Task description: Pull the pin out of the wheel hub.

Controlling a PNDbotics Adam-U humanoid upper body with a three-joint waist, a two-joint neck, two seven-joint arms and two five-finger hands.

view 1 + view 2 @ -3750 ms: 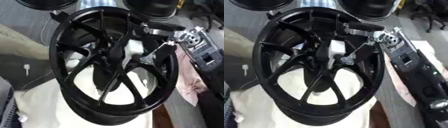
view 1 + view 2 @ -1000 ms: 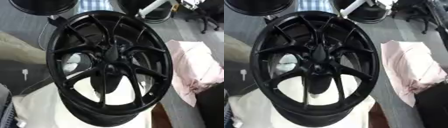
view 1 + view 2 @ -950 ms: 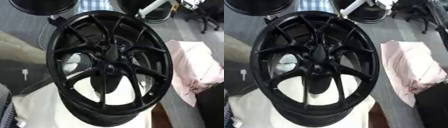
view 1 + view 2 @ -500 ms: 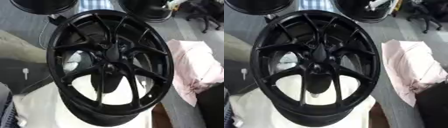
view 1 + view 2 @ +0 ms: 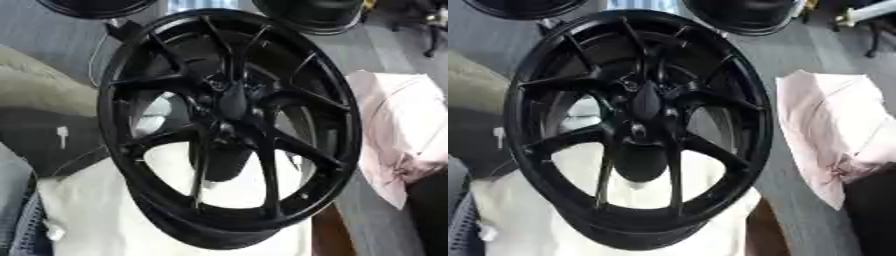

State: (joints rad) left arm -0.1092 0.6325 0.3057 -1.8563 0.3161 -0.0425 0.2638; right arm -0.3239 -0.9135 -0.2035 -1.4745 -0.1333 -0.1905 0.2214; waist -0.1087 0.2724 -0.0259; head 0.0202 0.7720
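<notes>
1. Neither hand shows in either eye view, so whether their fingers are spread or curled cannot be told.

2. The black wheel (image 5: 229,125) fills the middle of both views. It lies on its back rim, its open face turned upward.

3. The hub (image 5: 645,107) sits at the wheel's centre, where thin paired spokes (image 5: 271,170) fan out to the rim. A pin cannot be made out there; the centre is dark and blurred.

4. The lower rim rests on a white cloth (image 5: 114,215), which also shows through the gaps between the lower spokes.

5. To the right, apart from the wheel, lies a crumpled pale pink cloth (image 5: 833,130) on a grey surface (image 5: 350,55).

6. To the left are a person's leg in olive-beige trousers (image 5: 35,87) and, below it, a dark grey patch (image 5: 39,142) with a small white mark on it.

7. At the top edge, parts of two more dark wheels (image 5: 745,15) show beyond the main one.

8. In the right eye view, a white bar (image 5: 868,12) crosses the upper right corner.
</notes>
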